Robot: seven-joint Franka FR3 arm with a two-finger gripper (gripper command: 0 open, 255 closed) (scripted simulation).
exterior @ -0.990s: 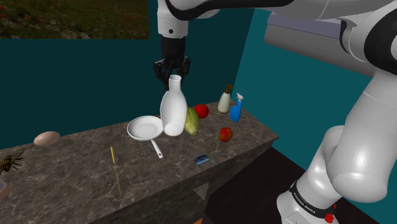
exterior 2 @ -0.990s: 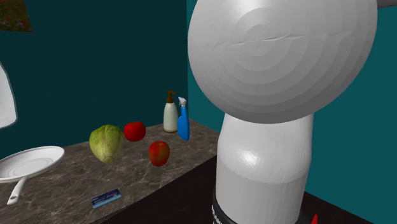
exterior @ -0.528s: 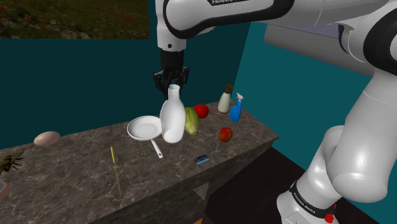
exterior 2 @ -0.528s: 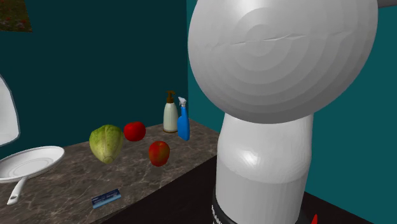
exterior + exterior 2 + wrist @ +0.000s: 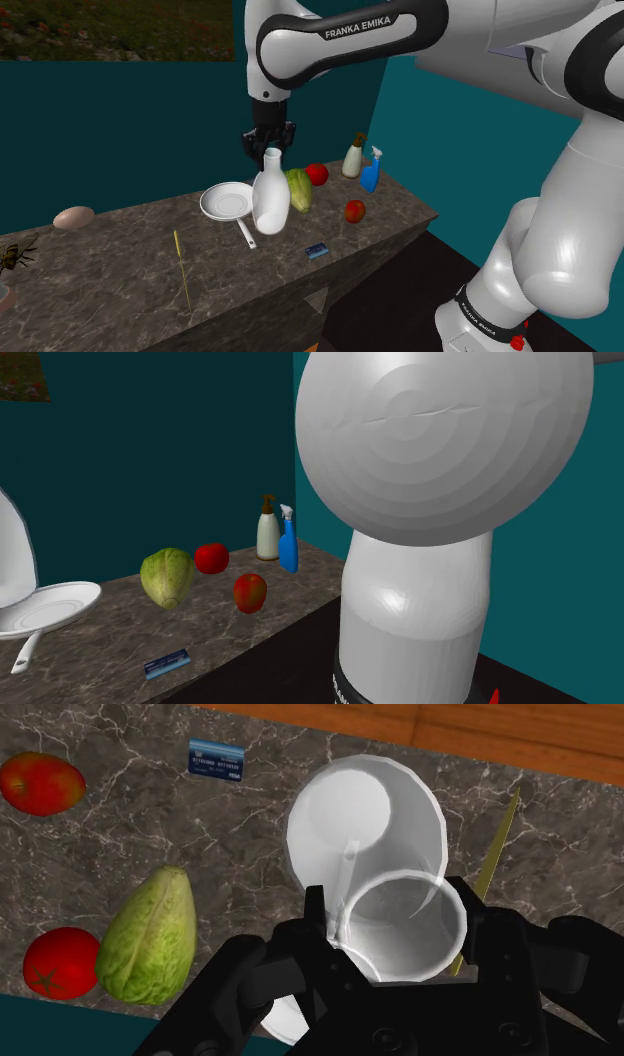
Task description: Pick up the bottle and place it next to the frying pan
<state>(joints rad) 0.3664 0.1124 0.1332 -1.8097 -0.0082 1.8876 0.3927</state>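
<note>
Gripper [image 5: 269, 148] fingers pinch bottle [image 5: 270, 198] neck; risk: base lands on frying pan [image 5: 226, 203] rim/handle, tips w/ release.

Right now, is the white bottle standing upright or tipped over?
Upright: the bottle has its neck pointing up into the hand, wide body straight below, beside the frying pan.
</note>
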